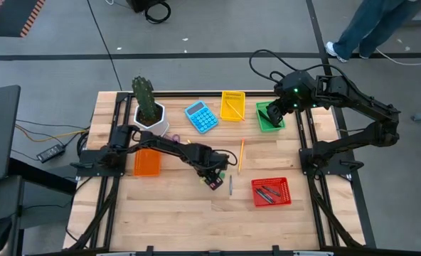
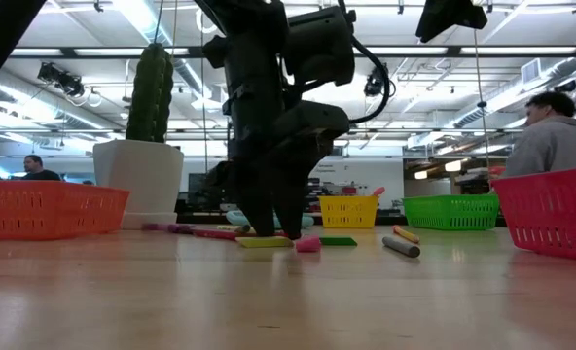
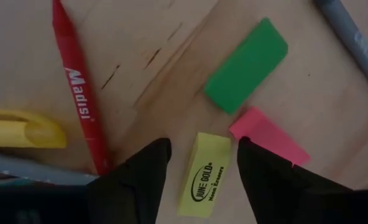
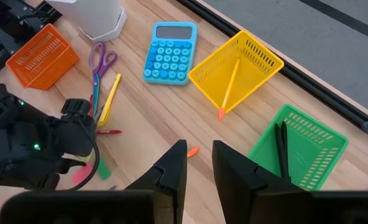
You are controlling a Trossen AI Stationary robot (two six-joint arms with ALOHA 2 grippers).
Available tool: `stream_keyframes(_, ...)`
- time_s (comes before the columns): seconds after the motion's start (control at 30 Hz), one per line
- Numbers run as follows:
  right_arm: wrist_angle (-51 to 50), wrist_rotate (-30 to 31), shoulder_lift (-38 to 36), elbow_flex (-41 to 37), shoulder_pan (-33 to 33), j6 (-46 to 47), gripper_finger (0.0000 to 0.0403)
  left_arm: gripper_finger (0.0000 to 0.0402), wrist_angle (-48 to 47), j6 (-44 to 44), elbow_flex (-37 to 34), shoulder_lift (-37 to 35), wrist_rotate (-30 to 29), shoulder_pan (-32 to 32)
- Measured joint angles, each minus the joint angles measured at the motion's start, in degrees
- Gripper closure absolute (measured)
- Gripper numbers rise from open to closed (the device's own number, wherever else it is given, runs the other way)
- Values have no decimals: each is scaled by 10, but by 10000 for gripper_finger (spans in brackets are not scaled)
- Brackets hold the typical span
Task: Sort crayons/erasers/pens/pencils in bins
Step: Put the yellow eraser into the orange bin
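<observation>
Three erasers lie flat on the wooden table near its middle: yellow (image 3: 204, 180), green (image 3: 246, 65) and pink (image 3: 268, 137). My left gripper (image 3: 204, 146) points down over them, open. Its fingers stand on either side of the yellow eraser (image 2: 264, 242) with a gap on each side, low over the table. One finger stands close by the pink eraser's corner. A red pen (image 3: 78, 93) and a grey pen (image 3: 352, 37) lie nearby. My right gripper (image 4: 199, 152) hangs open and empty, high above the green bin (image 1: 270, 117).
The orange bin (image 1: 146, 162), yellow bin (image 1: 232, 105) holding a pencil (image 4: 230, 81), and red bin (image 1: 271, 192) ring the work area. An orange pencil (image 1: 241, 155) lies loose. A blue calculator (image 1: 201, 116), a potted cactus (image 1: 150, 114) and scissors (image 4: 100, 59) stand at the back.
</observation>
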Motion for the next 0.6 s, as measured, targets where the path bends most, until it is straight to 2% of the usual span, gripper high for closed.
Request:
stream_keyframes(0.2,0,0,0,0,0,-5,319,202,-9,64,0,0,-2,-12)
stream_keyframes(0.6,0,0,0,0,0,-12,319,225,-13,81,0,0,-2,-14)
